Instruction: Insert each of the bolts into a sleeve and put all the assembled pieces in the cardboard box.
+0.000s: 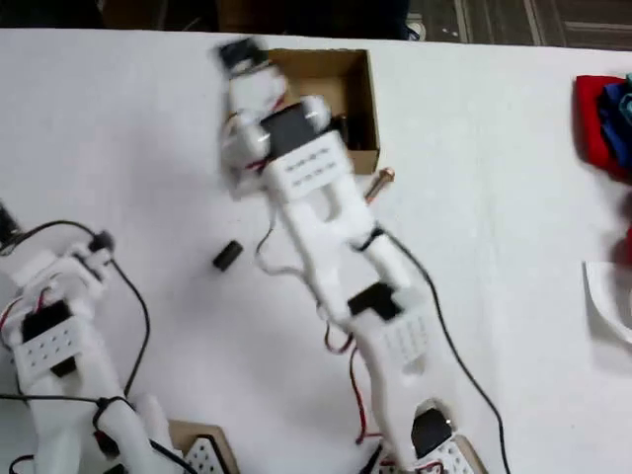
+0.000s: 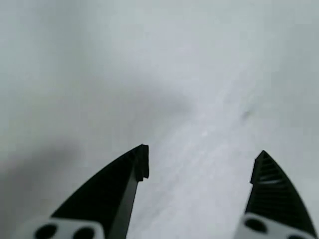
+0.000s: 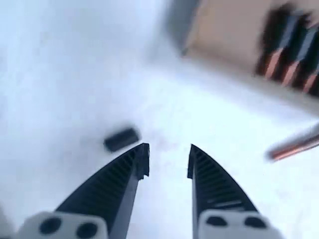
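At the high view's lower left, the left gripper (image 2: 202, 159) hangs with fingers spread wide over the white table (image 1: 148, 118); a loose black sleeve (image 1: 227, 255) lies left of centre. The right gripper (image 3: 168, 149) has its fingers slightly parted, holding nothing; the cardboard box (image 1: 341, 79) at upper centre holds several sleeved bolts (image 3: 289, 55); one copper bolt (image 1: 380, 182) lies by its lower right corner.

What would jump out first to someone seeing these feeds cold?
The right arm lies stretched across the table to the cardboard box, which holds several assembled pieces. Two loose parts stand out on the white table: a black sleeve apart from the box, and a copper bolt just outside the box's corner. The right claw is open, with the sleeve just ahead of its tips.
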Available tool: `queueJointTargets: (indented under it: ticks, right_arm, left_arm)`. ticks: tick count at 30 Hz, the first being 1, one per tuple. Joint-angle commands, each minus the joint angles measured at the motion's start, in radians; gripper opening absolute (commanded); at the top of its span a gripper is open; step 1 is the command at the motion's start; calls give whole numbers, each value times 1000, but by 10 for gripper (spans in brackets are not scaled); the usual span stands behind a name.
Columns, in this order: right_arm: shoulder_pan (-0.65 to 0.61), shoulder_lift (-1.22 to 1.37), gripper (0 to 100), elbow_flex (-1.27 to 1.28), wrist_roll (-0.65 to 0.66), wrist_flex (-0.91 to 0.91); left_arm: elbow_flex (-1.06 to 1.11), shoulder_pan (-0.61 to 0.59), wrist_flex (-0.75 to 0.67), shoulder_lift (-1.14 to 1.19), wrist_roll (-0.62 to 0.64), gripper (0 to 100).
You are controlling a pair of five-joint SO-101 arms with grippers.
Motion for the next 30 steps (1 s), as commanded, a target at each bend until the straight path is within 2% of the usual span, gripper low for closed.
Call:
queueJointTargets:
  ticks: [1,5,7,19,24,30]
  right_arm:
    - [-27,-101,115,229,-95,-110]
    - [-31,-28,118,296,-404,-263]
    - [-44,13,119,295,-476,-300]
    - [-77,173,119,161,-646,-315]
    - [-131,237,119,84,-655,-311]
    - [-179,303,119,55,-678,-295]
  left_arm:
    - [-42,-87,-41,-6,124,331]
    - [-42,-112,-41,-5,206,331]
    - [-42,-110,-41,-5,206,331]
    - [-41,-109,-41,-5,206,331]
    - [-36,-109,-41,-5,206,331]
    - [15,-109,-138,-5,206,331]
